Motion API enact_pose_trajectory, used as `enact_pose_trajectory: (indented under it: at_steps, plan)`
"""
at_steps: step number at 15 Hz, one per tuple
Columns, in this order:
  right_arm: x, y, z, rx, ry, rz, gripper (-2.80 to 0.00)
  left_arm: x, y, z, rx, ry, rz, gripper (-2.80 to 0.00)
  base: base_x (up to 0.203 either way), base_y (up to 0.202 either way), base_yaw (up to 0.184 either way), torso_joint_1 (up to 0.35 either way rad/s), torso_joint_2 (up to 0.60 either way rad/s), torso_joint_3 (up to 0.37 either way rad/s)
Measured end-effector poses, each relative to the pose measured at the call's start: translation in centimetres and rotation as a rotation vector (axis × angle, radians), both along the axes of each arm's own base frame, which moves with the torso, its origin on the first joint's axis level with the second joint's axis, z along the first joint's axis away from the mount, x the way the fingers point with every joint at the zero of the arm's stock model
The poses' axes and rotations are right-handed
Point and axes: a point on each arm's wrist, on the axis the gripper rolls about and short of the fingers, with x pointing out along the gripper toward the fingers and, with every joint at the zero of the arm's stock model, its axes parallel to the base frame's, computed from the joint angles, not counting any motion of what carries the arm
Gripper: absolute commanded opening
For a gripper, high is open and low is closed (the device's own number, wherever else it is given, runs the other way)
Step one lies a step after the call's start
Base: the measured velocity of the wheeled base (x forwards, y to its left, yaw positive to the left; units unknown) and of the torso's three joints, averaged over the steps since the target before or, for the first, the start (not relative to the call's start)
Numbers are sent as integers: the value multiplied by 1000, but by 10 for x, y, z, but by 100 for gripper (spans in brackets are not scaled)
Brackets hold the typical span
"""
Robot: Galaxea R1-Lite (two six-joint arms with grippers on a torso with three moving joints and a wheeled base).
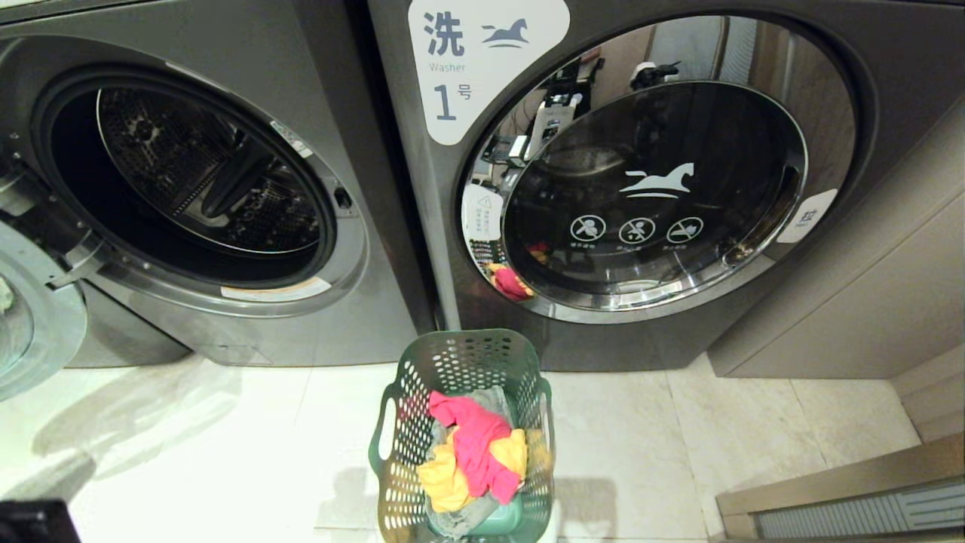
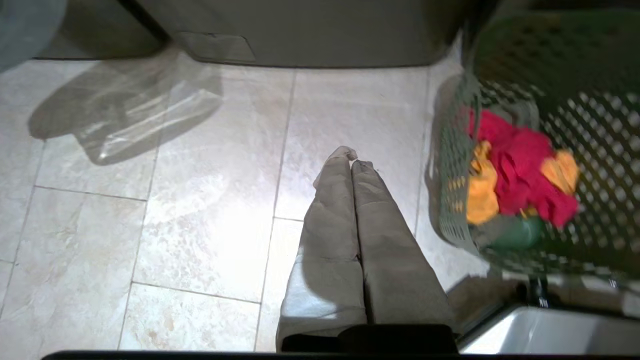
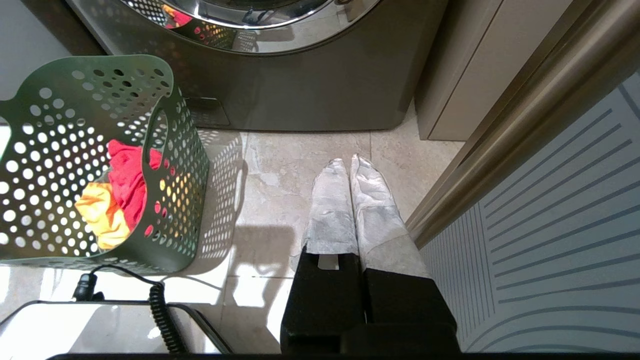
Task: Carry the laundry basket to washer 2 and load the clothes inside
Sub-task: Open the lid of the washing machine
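Observation:
The dark green laundry basket (image 1: 460, 345) stands on the tiled floor, centred between two washers and close in front of me. Pink clothes (image 1: 475, 441), yellow ones and grey ones lie inside it. Left of it a dark grey front-loader (image 1: 203, 173) has its round door (image 1: 30, 324) swung open and its drum empty. Its number label is out of view, so I cannot tell whether it is washer 2. My left gripper (image 2: 352, 160) hangs shut and empty over the tiles left of the basket (image 2: 550, 100). On the other side of the basket (image 3: 75, 100), my right gripper (image 3: 348, 161) is shut and empty.
The washer labelled "1" (image 1: 648, 196) on the right has its door closed. Beige cabinetry (image 1: 867, 302) and a metal-edged panel (image 1: 829, 490) close off the right side. My white base with a coiled cable (image 3: 160, 310) sits just on my side of the basket.

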Motion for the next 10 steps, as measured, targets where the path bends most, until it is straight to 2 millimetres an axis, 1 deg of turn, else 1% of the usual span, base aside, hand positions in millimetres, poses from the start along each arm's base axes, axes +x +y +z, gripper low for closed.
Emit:
enact_pose_trajectory:
  at_steps: [2,4,5,6,10]
  plan:
    - [0,0,0,0,0,1,-280,-37,-5,-24,6,1,-83,-280,0,0,0,0,0,0]
    - [0,0,0,0,0,1,-280,-61,-7,-48,4,31,-147,-280,0,0,0,0,0,0]
    - [0,0,0,0,0,1,-280,-68,-8,-59,1,52,-162,-280,0,0,0,0,0,0]
    - [0,0,0,0,0,0,-280,-73,-8,-64,2,41,-169,-280,0,0,0,0,0,0]
    - [0,0,0,1,0,1,-280,-89,-8,-68,-16,-138,-173,-280,0,0,0,0,0,0]
